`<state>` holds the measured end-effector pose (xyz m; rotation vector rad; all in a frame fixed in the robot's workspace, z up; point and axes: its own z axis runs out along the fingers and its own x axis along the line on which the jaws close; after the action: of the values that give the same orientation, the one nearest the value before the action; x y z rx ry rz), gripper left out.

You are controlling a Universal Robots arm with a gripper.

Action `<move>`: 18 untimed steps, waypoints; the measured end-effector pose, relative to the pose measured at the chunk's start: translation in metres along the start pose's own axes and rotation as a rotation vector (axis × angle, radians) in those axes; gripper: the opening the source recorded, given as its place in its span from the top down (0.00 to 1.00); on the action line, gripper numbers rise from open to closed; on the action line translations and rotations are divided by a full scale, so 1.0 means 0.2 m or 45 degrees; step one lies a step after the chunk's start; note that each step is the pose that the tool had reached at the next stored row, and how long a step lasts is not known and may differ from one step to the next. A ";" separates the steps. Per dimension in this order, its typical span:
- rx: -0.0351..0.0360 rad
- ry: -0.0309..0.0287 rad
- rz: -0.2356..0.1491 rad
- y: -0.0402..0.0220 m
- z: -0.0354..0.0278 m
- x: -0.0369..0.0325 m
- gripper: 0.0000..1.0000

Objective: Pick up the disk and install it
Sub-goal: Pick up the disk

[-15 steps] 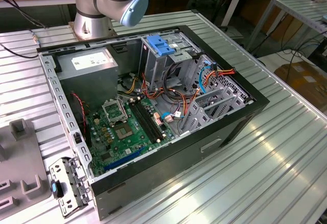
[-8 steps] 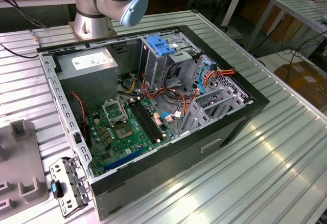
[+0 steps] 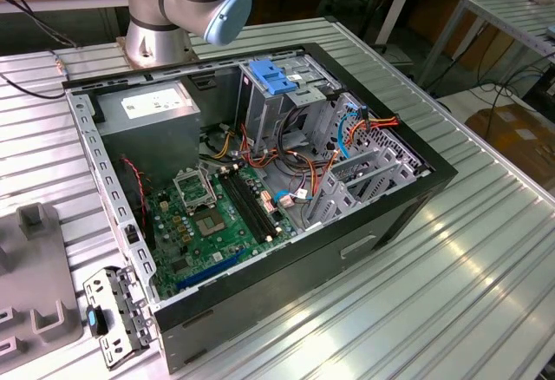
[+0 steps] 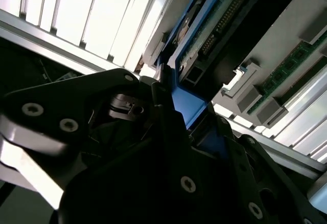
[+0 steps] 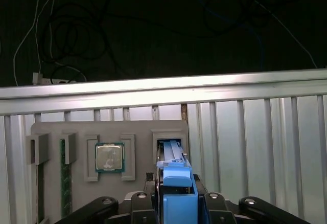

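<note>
No text, number or sign can be read. In the exterior view a white sticker (image 3: 154,102) lies on the grey power-supply box (image 3: 160,147) in the upper left of the frame, its print too small to make out. The green motherboard (image 3: 204,228) below it carries fine markings, also illegible. In the first wrist view the processor (image 5: 109,157) has faint marks on its metal lid, and the disk (image 5: 176,175) shows a blue edge with no legible label.
</note>
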<state>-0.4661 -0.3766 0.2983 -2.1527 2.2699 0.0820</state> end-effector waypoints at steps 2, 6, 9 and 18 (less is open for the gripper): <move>-0.0016 0.0010 -0.034 0.000 0.000 0.000 0.63; -0.0018 0.0013 -0.037 0.000 0.000 0.001 0.63; -0.0022 0.0017 -0.048 0.000 0.000 0.001 0.63; -0.0012 0.0010 -0.024 0.000 0.000 0.001 0.63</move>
<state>-0.4661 -0.3767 0.2983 -2.1745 2.2500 0.0820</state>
